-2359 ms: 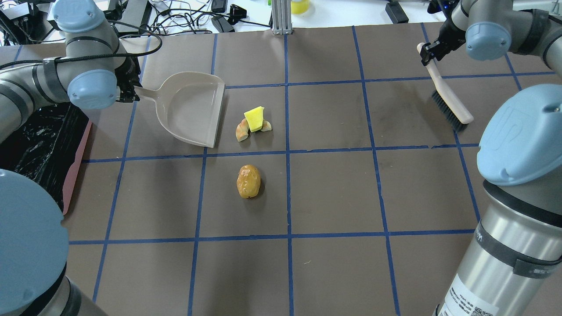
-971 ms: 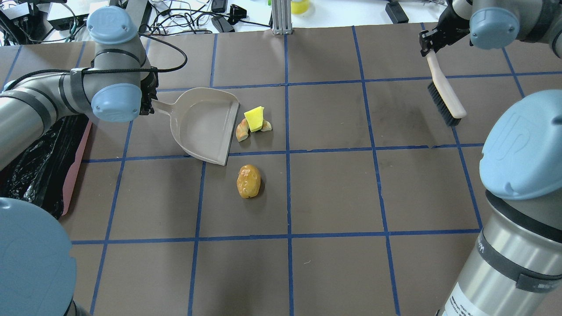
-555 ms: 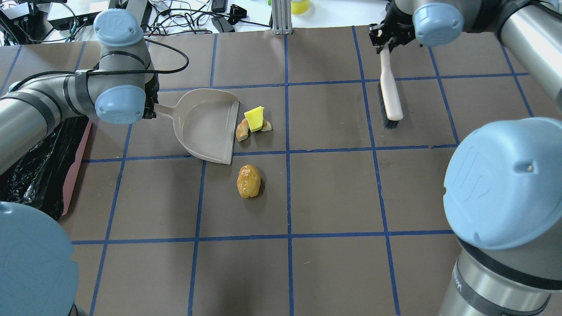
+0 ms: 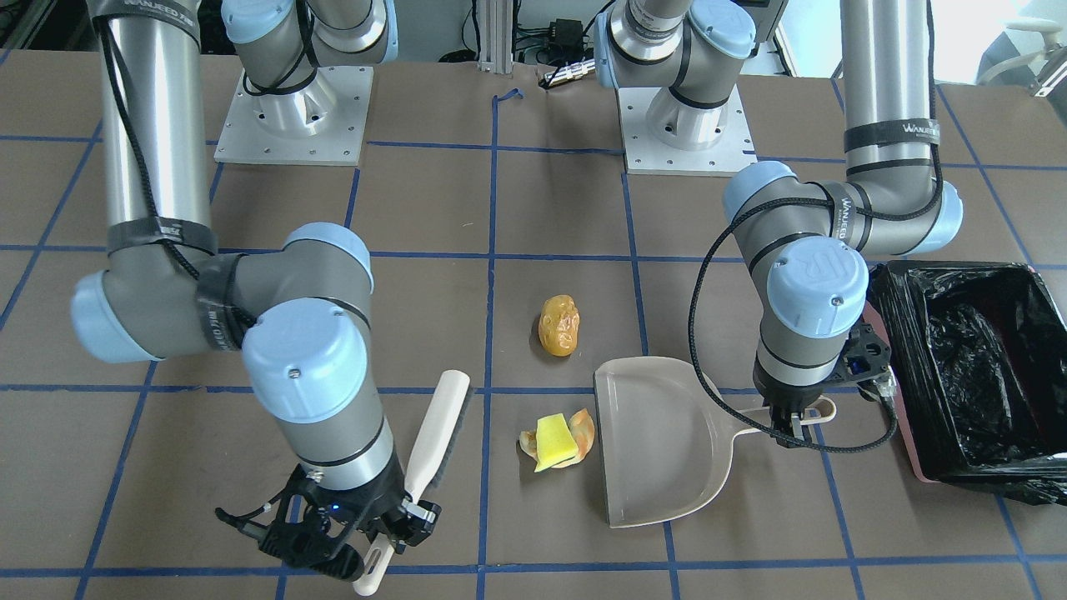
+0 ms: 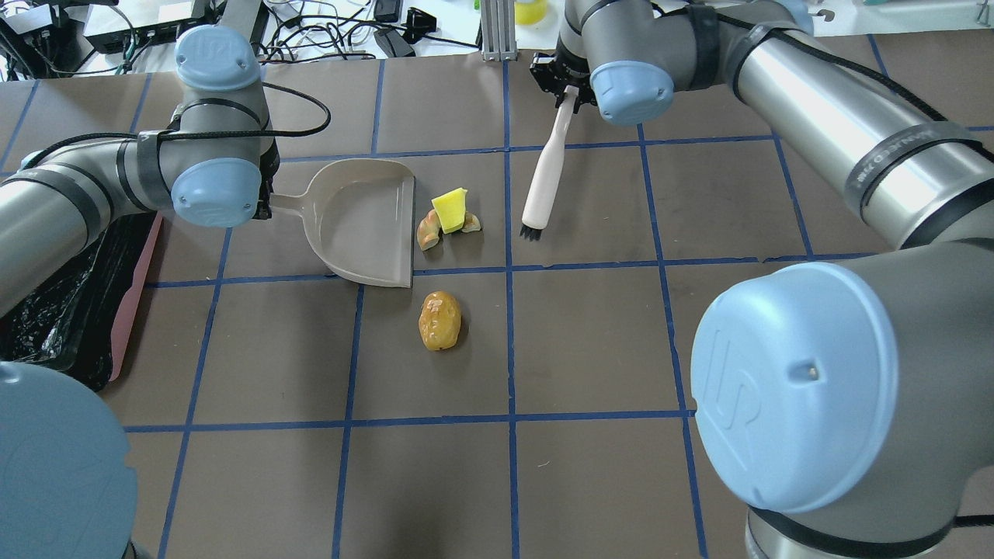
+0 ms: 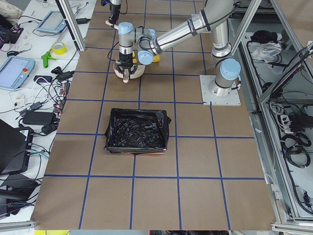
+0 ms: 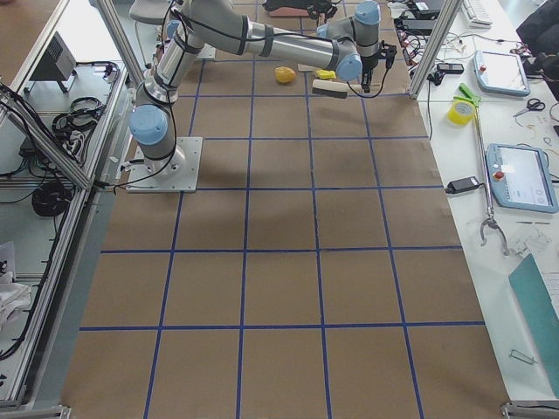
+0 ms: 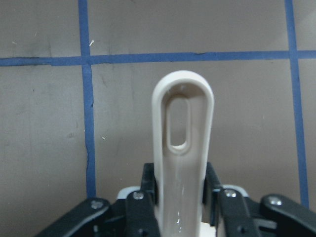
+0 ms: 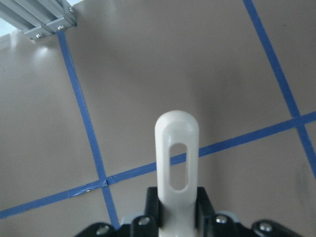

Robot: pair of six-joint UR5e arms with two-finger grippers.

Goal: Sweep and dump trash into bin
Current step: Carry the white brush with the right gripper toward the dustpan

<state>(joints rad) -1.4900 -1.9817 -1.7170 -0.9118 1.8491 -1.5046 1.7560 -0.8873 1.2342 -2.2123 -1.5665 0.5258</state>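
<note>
The yellow-green sponge block (image 5: 450, 210) leans on the curled peel (image 5: 427, 231), just off the lip of the beige dustpan (image 5: 365, 225). Nearer me, the amber wad (image 5: 439, 320) lies alone. My left gripper (image 5: 264, 203) is shut on the dustpan handle (image 8: 181, 148). My right gripper (image 5: 565, 85) is shut on the handle of a white brush (image 5: 543, 175). Its black bristles hang a short way right of the scraps. The bin (image 5: 132, 310), pink-sided with a black bag, stands at the table's left edge.
Cables and electronics (image 5: 334, 31) and an aluminium post (image 5: 497, 31) line the far edge. Both arm bases (image 4: 292, 117) sit on plates at my side. The brown mat carries a blue tape grid.
The right arm has swung the brush left across the table to just right of the scraps. The left arm slid the dustpan right, up against them.
</note>
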